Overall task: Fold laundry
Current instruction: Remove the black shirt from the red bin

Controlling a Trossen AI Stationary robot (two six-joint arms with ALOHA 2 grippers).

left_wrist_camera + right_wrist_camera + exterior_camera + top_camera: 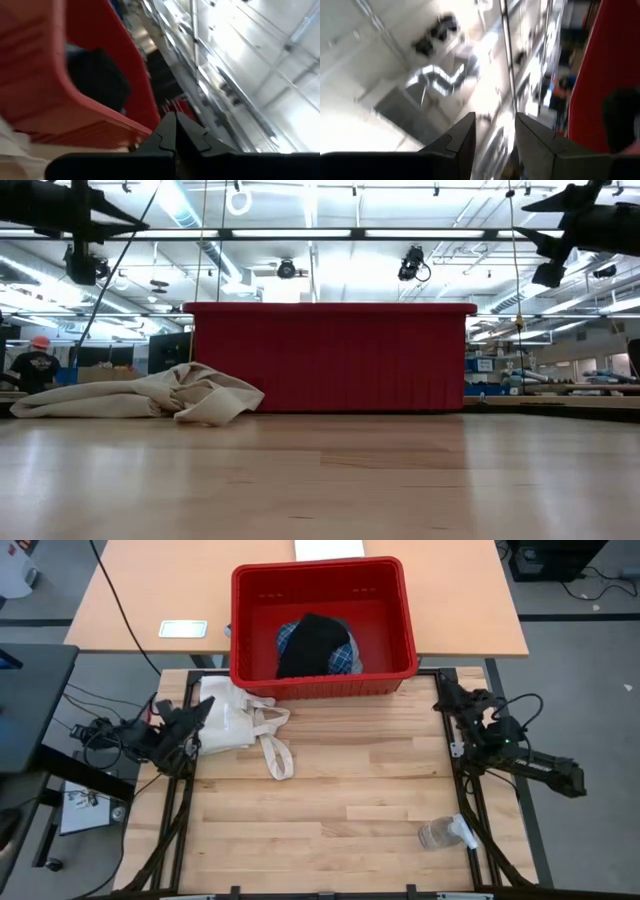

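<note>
Along the upper edge of the worktop [330,810]: a red basket [322,688] is sitting at top centre of the high view, straddling the seam with the lighter desk behind.
Basket contents: the black garment [308,643] is lying bunched on top of the blue-and-white plaid shirt [345,653], both fully inside.
Progress: by the look of it, folding is not yet beginning; neither garment is out on the wood, nothing is lying flat or creased, so lifting out, spreading and folding both are all remaining.
Left pincer [203,712]: it is hanging at centre left of the high view, beside the cream tote bag [238,724], its fingers pressed together and gripping nothing.
Right pincer [441,688]: it is hovering at upper right, just off the basket's corner, fingers parted by a narrow gap with nothing between them.
Also on the wood: a clear spray bottle [446,833] is lying on its side at lower right, well apart from the basket.
</note>
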